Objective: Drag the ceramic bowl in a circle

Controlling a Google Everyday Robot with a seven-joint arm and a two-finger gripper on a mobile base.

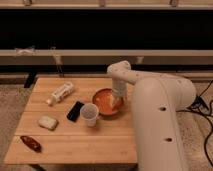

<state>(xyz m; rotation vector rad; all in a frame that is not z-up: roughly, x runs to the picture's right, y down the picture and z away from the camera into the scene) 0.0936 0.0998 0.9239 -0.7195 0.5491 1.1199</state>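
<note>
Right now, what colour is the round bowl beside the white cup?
Glossy orange-red ceramic bowl, paler inside; the gripper dips into it. Camera view.

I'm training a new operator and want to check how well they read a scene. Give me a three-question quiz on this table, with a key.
1. True or false: the gripper is down in the bowl.
2. Which thing stands closest to the bowl? A) bottle B) cup C) phone
3. Fill in: the item by the near-left corner of the table, as pictured, is ___ in colour.

Key: 1 true; 2 B, the cup; 3 red.
</note>
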